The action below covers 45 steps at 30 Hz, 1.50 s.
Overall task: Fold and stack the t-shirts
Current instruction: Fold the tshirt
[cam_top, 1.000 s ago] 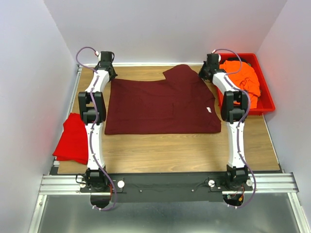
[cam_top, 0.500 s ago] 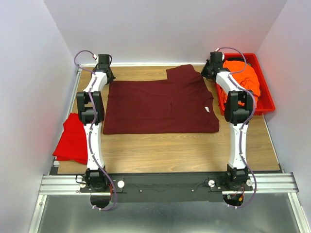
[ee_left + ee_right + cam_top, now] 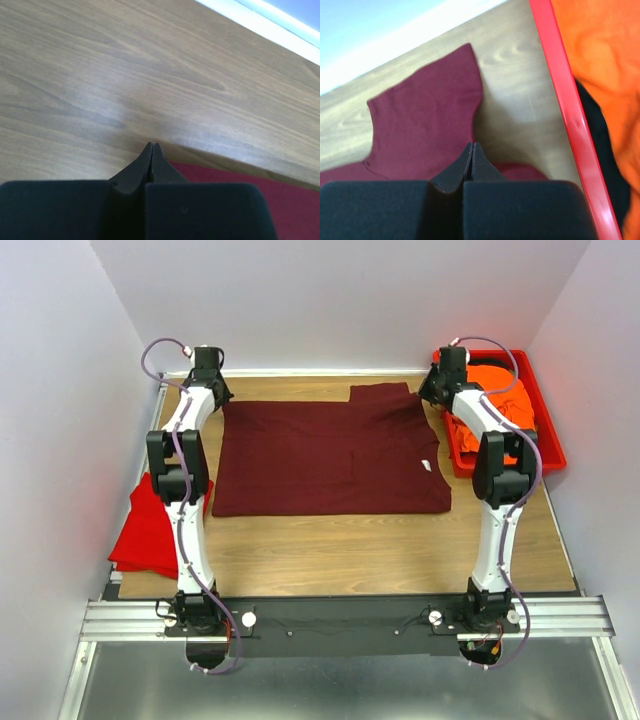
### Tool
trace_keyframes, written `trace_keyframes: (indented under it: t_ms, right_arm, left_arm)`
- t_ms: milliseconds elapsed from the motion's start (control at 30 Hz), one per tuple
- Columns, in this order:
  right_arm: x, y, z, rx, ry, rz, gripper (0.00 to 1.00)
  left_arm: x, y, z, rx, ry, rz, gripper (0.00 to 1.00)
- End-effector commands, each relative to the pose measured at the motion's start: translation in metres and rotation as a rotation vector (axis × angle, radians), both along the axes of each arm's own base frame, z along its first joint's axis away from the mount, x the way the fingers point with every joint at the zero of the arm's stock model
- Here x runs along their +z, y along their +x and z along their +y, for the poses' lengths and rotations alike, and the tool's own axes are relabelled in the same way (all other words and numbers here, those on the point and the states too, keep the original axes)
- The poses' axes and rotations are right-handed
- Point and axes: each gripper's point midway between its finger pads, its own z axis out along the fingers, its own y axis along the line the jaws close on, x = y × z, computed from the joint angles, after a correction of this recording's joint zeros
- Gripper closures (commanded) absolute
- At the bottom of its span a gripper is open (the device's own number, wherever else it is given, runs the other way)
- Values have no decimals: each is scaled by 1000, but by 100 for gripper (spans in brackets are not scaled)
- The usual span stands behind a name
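1. Arms have moved slightly apart, drawing the maroon shirt [image 3: 330, 455] flatter across the middle of the table [image 3: 330, 550].
2. Left gripper [image 3: 152, 146] and right gripper [image 3: 472, 146] are both closed at its far edge, perhaps pinching cloth.
3. Folding looks ready to begin.

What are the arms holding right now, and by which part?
Both appear shut on the maroon t-shirt: left gripper at its far hem corner, right gripper at the far sleeve's edge.
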Motion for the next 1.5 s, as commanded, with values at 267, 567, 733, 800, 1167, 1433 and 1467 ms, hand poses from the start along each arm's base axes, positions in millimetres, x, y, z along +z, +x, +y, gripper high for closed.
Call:
trace_keyframes:
  t_ms: [267,567,733,800,1167,1433,1467]
  right_arm:
    - [18,-47,-7,-31,43,-22,100]
    - [14,-86,-15,-71,36,4,100]
    - [16,-103,-17,-89,53,10,100]
    - [12,-110,-18,-99,51,23,100]
    - [20,-135,-18,-106,75,18,100]
    - [23,-147,-16,-100,88,16,100]
    - [25,-149,-16,-100,89,13,100]
  left_arm:
    - [22,-32,6,34,-49,-32,100]
    - [19,-60,0,35,-73,-9,100]
    - [11,-73,2,51,-73,14,100]
    - [8,-80,3,53,-76,26,100]
    - [23,-96,3,66,-82,7,100]
    - [26,-108,1,68,-94,-1,100]
    - [27,-109,1,68,-94,-2,100]
